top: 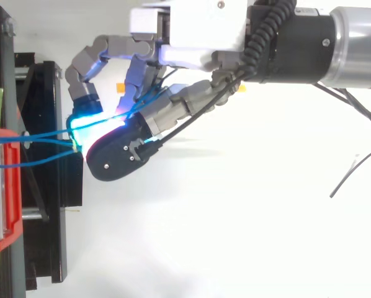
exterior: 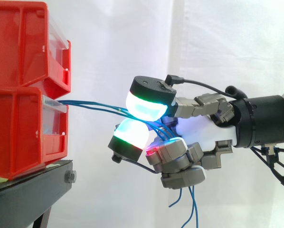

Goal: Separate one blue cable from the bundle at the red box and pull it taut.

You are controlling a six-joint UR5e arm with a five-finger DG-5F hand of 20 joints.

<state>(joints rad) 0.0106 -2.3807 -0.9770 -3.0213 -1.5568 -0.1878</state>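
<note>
Where it sits at frame centre, the robot hand [exterior: 199, 128] is clamped, pads [exterior: 146, 107] pinching the blue cables [exterior: 94, 105]. Several strands run left, nearly straight, into the lower red box [exterior: 18, 137] at the left edge, atop the black stand [exterior: 28, 190]; loose ends hang below.

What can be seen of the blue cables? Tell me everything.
The blue cables are several thin, flexible strands. They come out of the front of the lower red bin, run nearly level to the right, and pass between the glowing pads of the hand, whose curled fingers pinch them. Past the palm their loose ends hang down below the hand. In the top view they fan slightly apart near the bin. The span looks straight, with little sag.
</note>
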